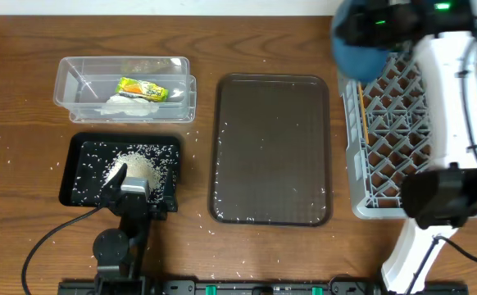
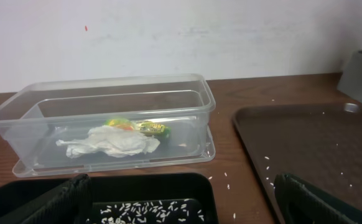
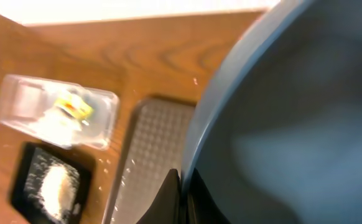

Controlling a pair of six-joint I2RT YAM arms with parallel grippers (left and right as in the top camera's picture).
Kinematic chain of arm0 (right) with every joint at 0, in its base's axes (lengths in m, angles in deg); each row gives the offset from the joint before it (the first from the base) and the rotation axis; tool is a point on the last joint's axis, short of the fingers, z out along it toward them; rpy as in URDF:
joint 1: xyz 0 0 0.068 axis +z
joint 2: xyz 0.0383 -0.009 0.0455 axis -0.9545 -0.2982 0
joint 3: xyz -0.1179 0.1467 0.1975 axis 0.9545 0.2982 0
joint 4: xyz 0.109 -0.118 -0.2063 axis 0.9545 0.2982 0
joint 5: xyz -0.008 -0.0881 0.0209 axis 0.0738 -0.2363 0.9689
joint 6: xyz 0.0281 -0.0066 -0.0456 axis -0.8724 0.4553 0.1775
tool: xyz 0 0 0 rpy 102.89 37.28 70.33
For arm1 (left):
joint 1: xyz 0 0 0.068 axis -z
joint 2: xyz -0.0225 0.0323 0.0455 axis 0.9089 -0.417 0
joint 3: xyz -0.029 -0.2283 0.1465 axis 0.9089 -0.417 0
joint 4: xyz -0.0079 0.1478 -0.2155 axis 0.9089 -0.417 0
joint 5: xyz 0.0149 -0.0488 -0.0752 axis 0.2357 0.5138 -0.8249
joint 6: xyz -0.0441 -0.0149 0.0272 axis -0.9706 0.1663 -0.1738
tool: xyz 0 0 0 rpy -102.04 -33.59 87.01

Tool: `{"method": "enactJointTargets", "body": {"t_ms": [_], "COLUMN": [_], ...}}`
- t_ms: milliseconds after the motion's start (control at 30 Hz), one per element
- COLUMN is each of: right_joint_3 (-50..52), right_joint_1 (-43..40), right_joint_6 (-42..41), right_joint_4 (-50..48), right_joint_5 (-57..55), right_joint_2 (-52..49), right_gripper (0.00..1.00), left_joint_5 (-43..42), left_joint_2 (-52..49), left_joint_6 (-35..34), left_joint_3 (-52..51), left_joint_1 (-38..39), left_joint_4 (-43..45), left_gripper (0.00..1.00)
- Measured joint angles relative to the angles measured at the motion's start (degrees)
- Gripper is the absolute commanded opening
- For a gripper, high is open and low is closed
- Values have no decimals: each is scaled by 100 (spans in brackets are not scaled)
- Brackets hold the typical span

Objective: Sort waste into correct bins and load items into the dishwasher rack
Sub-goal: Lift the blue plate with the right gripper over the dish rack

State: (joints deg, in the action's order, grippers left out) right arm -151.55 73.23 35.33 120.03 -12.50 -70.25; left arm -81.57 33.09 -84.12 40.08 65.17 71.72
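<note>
**Right arm.** The jaws of the right gripper (image 3: pixel 181 198) are pressing together on the rim of the wide blue bowl (image 3: pixel 293 124), pinching its wall between them. The bowl is hanging by that one edge and is filling most of the right wrist view. Seen from overhead, it is riding in the air above the far left corner of the dishwasher rack (image 1: pixel 386 139), partly overhanging the rack's left wall.

**Left arm.** The jaws of the left gripper (image 1: pixel 132 190) are standing spread wide and gripping nothing. The gripper is hovering over the near edge of the black tray (image 1: pixel 83 156), where a pile of rice (image 1: pixel 136 168) is lying.

**Surroundings.** The clear tub (image 2: pixel 106 99) is holding a crumpled napkin (image 2: pixel 112 142) with the snack wrapper (image 2: pixel 145 127) touching it. The brown tray (image 1: pixel 271 147) is lying between the bins and the rack, carrying only a few stray grains.

**Step in hand.** Judging from this layout, the waste is already sitting in the bins and the rack-loading step is under way, now with the bowl.

**Next move.** The bowl needs carrying further in over the lattice floor and clear of the left wall. It then needs lowering until it is resting on the grid, and only then should the jaws part. Because the grip is on the rim alone, the bowl is liable to swing or slip, so a slow descent is advisable.
</note>
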Motion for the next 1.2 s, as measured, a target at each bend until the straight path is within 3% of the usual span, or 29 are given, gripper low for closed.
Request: {"method": "enactJointTargets", "body": {"t_ms": [200, 467, 733, 1200], "right_joint_3": [17, 24, 28, 2], "right_joint_1": [-953, -1126, -1117, -1185], "right_joint_6": [376, 426, 127, 76], "right_joint_4": [-802, -1200, -1163, -391], "right_joint_5": [2041, 3821, 4120, 3541], "right_joint_2": [-177, -879, -1298, -1261], "right_gripper": [1, 1, 1, 1], "left_joint_5": [0, 0, 0, 0], "left_joint_2": [0, 0, 0, 0], "left_joint_6": [0, 0, 0, 0], "left_joint_3": [0, 0, 0, 0], "left_joint_1": [0, 0, 0, 0], "left_joint_4": [0, 0, 0, 0], "left_gripper": [95, 95, 95, 95]}}
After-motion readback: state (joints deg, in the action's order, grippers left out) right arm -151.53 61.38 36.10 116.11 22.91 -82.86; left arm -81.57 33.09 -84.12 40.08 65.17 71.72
